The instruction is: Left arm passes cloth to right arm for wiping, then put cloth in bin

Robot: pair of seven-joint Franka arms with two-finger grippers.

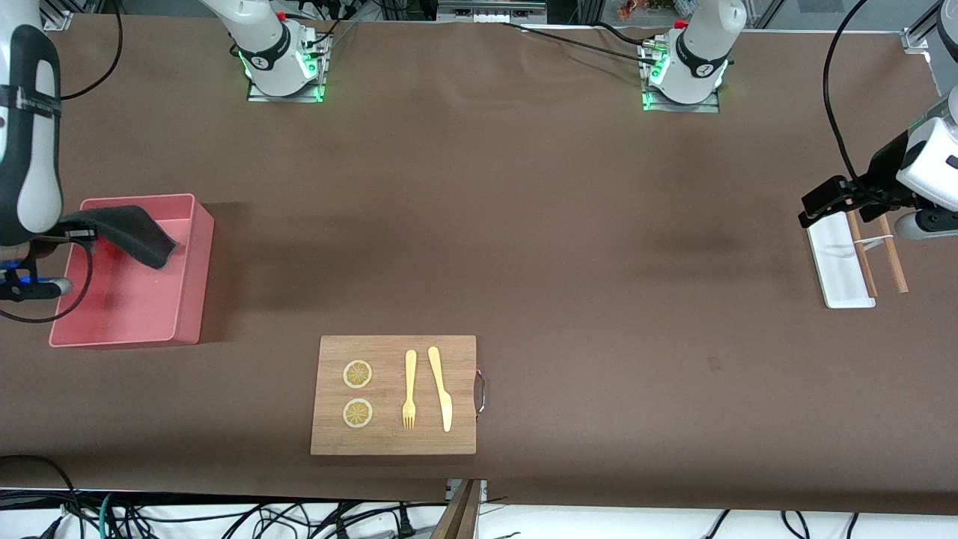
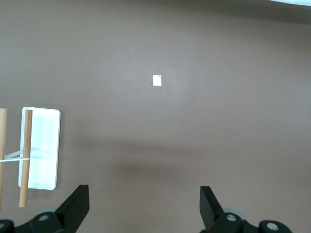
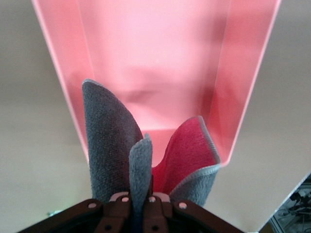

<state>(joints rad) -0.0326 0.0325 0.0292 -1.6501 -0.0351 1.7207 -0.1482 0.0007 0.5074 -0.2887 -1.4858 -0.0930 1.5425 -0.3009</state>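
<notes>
Cutting board (image 1: 394,394): nearest to your front camera, you have two lemon slices (image 1: 358,393), a fork (image 1: 409,389) and a knife (image 1: 441,388) lying on it
Bin (image 1: 191,277): you find it at the right arm's end of the table, farther from the camera than the board
Cloth (image 1: 135,232): you see it hanging over the bin, dark grey face outward, pink face showing in the right wrist view (image 3: 187,148)
Right gripper (image 1: 75,233): over the bin, fingers pinching the cloth's folded edge
White tray (image 1: 842,262): at the left arm's end, two wooden sticks (image 1: 876,254) across and beside it
Left gripper (image 1: 827,201): over the tray's farther end, fingers (image 2: 77,206) spread apart, holding nothing; this arm waits
</notes>
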